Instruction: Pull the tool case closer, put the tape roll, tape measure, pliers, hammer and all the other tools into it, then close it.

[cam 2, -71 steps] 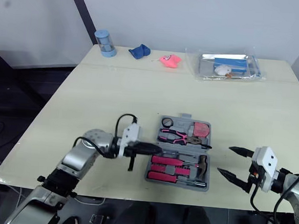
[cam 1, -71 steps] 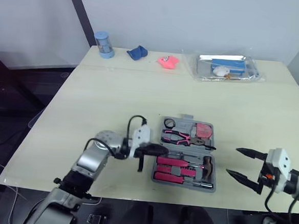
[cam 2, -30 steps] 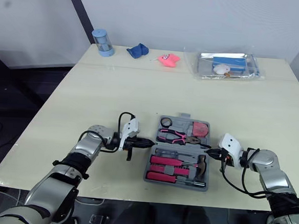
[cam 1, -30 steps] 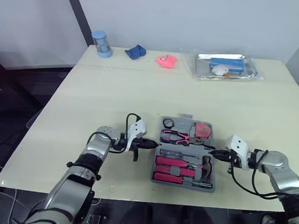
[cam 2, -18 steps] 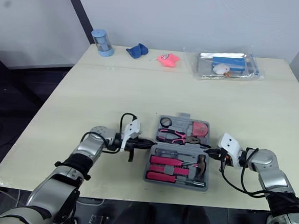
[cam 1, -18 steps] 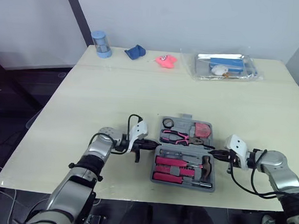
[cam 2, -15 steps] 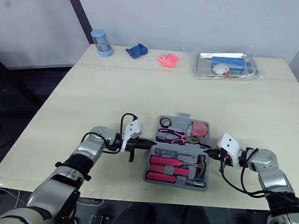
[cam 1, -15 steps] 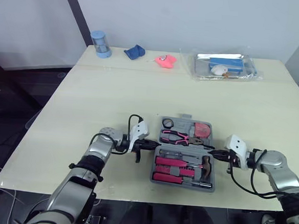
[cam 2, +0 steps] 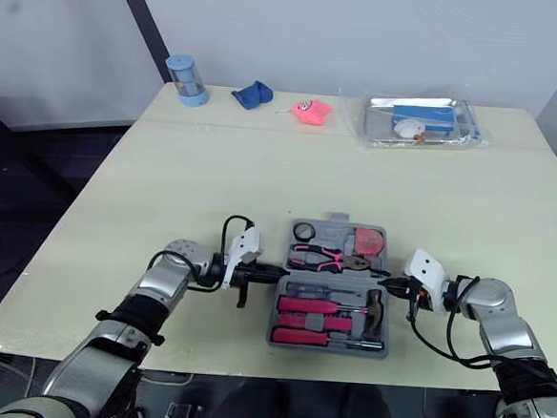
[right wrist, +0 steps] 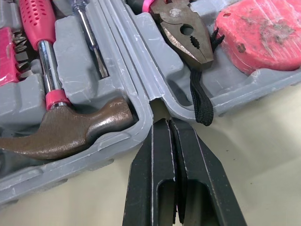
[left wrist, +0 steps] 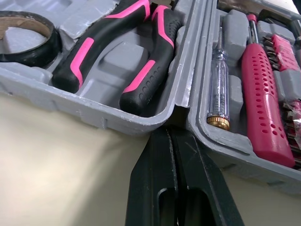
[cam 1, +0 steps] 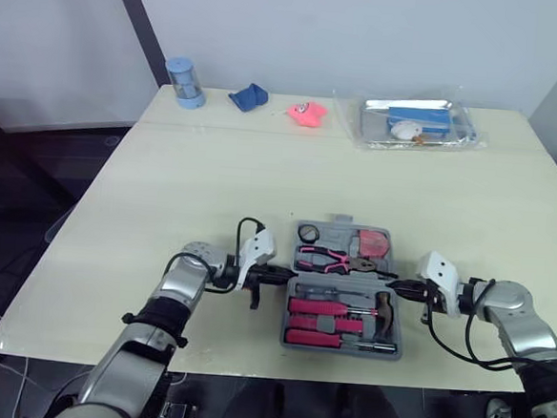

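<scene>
pale grey wall behind a wide, matte cream table (cam 1: pixel 261 179), with a crinkled clear plastic bag (cam 1: pixel 413 125), a blue cylinder (cam 1: pixel 183 82), a blue cloth (cam 1: pixel 247 97) and a pink lump (cam 1: pixel 306 112) along its far edge. near the front edge the grey moulded-plastic tool case (left wrist: pixel 84 106) lies open flat. the left gripper (cam 1: pixel 279 275) and right gripper (cam 1: pixel 397 287), fingers pressed together, each touch a hinge notch on opposite sides. inside sit the brown-headed hammer (right wrist: pixel 70 132), pink-and-black pliers (left wrist: pixel 122 52), rounded pink tape measure (right wrist: pixel 263 33) and black tape roll (left wrist: pixel 28 33).
</scene>
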